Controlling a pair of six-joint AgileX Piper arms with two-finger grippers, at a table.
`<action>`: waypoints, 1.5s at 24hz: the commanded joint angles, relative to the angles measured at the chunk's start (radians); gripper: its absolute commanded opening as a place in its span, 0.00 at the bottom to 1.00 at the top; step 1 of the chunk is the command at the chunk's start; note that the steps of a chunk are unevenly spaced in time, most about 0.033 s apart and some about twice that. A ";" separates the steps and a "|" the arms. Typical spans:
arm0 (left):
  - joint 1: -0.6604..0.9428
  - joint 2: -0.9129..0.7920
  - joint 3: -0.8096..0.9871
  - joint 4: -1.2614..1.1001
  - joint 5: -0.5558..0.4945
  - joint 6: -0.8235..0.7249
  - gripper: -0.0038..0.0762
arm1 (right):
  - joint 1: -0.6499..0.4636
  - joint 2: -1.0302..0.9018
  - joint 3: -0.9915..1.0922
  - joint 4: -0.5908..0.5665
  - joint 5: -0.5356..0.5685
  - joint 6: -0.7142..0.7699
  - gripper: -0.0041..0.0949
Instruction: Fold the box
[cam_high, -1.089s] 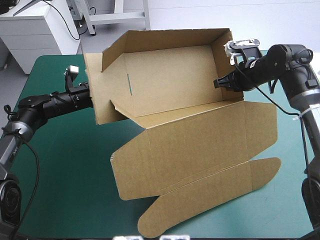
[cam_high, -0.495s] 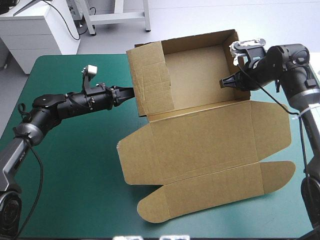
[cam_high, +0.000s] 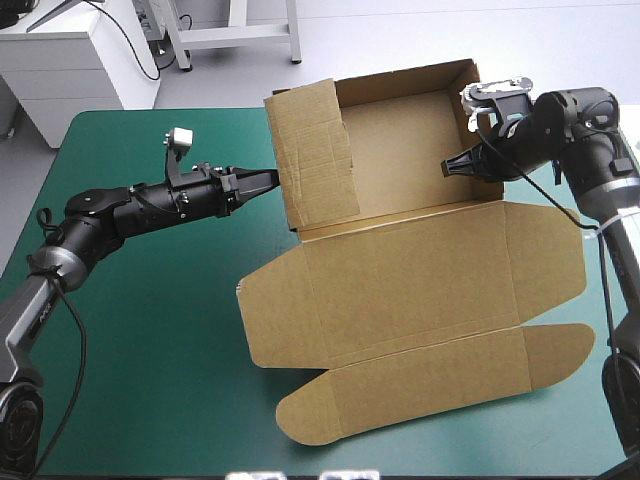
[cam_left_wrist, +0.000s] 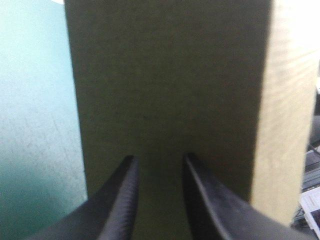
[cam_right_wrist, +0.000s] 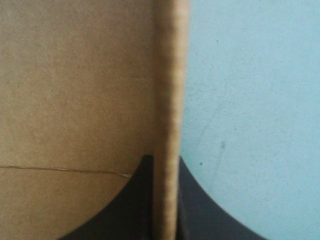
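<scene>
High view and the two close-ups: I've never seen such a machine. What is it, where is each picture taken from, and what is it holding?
It is a robot with two arms at a table with a teal-green cover. The high view looks down from above and behind it. Each close-up comes from a camera on one wrist, looking along that arm's tool, a pair of black fingers. On the table lies a brown box, a cut board sheet: its far part stands up as an open tray, its lid lies flat. The right tool is shut on the tray's right wall, whose edge runs between its fingers. The left tool holds nothing: its fingers stand apart, tips at the outside of the left wall.
</scene>
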 joint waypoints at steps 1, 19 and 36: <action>-0.007 -0.044 -0.028 -0.145 0.064 0.002 0.61 | -0.002 -0.044 -0.032 -0.002 -0.034 -0.004 0.02; -0.007 -0.042 -0.028 -0.202 0.078 -0.008 0.71 | -0.002 -0.044 -0.032 -0.003 -0.004 -0.002 0.02; -0.329 -0.121 -0.287 1.087 -0.351 -1.074 0.71 | 0.142 -0.044 -0.032 -0.148 -0.135 0.142 0.03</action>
